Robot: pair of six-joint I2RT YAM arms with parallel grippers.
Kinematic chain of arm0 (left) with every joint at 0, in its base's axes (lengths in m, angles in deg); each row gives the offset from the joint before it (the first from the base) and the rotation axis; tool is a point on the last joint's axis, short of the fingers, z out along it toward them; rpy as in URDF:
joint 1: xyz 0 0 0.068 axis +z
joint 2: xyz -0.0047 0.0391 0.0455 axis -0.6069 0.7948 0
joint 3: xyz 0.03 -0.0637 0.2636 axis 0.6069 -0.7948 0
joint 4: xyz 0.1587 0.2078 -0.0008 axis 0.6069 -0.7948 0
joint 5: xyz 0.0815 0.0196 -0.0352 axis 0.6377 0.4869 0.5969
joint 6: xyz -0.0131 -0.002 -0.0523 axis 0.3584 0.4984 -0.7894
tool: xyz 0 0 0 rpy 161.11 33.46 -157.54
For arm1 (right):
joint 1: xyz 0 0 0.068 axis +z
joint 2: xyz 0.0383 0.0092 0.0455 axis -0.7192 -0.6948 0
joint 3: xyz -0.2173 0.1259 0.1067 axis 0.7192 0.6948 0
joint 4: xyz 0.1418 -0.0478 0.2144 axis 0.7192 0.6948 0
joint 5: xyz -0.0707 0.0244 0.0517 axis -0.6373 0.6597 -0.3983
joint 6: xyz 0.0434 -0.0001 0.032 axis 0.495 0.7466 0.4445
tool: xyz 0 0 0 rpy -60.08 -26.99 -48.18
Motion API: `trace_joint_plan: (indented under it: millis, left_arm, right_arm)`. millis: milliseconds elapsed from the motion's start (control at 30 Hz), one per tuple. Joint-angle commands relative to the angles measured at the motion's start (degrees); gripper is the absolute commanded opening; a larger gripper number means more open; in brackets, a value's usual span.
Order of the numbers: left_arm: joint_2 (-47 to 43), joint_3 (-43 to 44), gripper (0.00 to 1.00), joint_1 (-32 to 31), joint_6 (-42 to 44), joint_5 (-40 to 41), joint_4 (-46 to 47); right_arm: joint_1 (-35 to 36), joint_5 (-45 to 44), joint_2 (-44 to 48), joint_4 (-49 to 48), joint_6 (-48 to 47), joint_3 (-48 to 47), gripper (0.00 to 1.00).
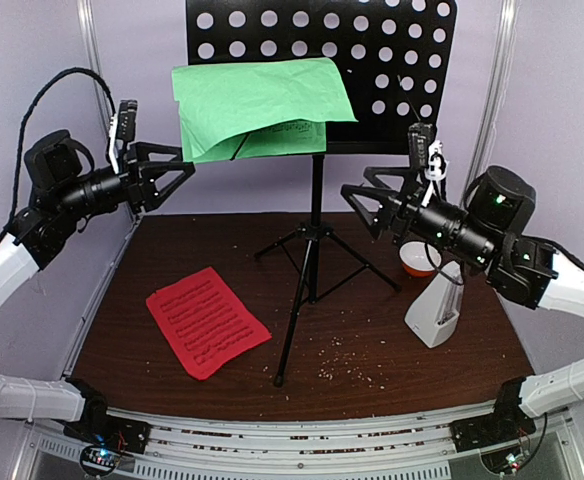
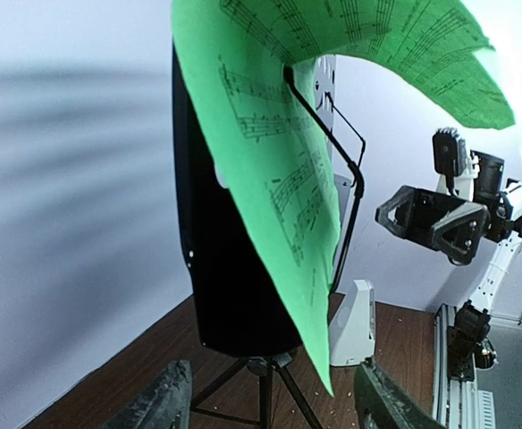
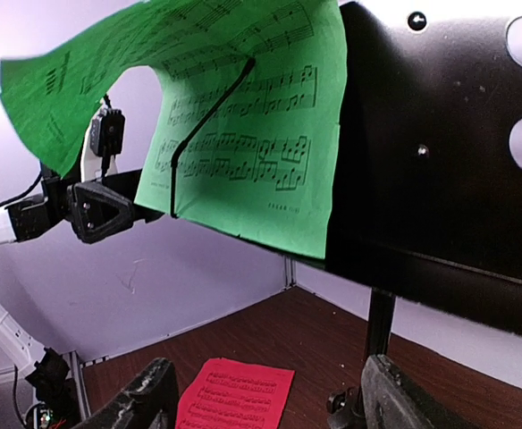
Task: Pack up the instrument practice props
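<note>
The black perforated music stand stands on tripod legs at the table's middle. A green music sheet droops over its ledge, held under a wire retainer; it shows in the left wrist view and the right wrist view. A red music sheet lies flat on the table at the left, also in the right wrist view. The white pyramid metronome stands at the right. My left gripper is open and empty, just left of the green sheet. My right gripper is open and empty, right of the stand's pole.
A small orange-and-white bowl sits behind the metronome, under my right arm. Crumbs are scattered over the brown table. Purple walls close the back and sides. The stand's tripod legs spread over the table's middle.
</note>
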Motion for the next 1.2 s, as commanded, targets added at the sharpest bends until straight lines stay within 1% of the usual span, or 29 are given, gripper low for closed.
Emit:
trace_joint_plan:
  millis: [0, 67, 167, 267, 400, 500, 667, 867, 1033, 1167]
  left_arm:
    - [0.9, 1.2, 0.65, -0.4, 1.1, -1.7, 2.3]
    - [0.9, 0.9, 0.65, -0.4, -0.2, -1.0, 3.8]
    - [1.8, 1.9, 0.62, -0.4, -1.7, -0.7, 5.1]
    - [3.1, 3.6, 0.56, -0.4, -2.3, -0.5, 5.1]
    - [3.9, 5.0, 0.48, -0.4, -2.3, 0.1, 5.1]
    - [3.9, 5.4, 0.43, -0.4, -2.4, 0.4, 5.1]
    - [3.8, 5.6, 0.4, -0.4, -2.3, 1.1, 4.8]
    - [3.8, 4.9, 0.39, -0.4, -2.3, 0.6, 4.9]
    - [3.8, 4.5, 0.32, -0.4, -2.3, 0.2, 4.9]
    - [3.4, 4.1, 0.31, -0.4, -2.2, 0.1, 4.6]
  right_arm:
    - [0.3, -2.3, -4.1, -1.2, 2.3, -7.3, 0.72]
    - [0.4, -0.5, -7.0, 0.2, 3.8, -11.3, 0.7]
    - [0.4, 2.7, -11.2, 1.2, 6.0, -16.3, 0.67]
    - [1.2, 4.7, -14.6, 1.1, 7.0, -19.9, 0.65]
    - [2.3, 4.8, -18.5, 2.4, 6.6, -25.1, 0.61]
    - [2.8, 4.6, -21.8, 4.0, 6.8, -30.0, 0.58]
    - [3.3, 3.5, -25.8, 6.1, 8.3, -36.3, 0.57]
    - [3.3, 0.7, -29.5, 6.9, 13.1, -41.9, 0.58]
    - [3.3, -1.7, -32.2, 8.1, 17.3, -46.9, 0.58]
    - [3.3, -2.3, -33.9, 8.4, 20.1, -49.3, 0.58]
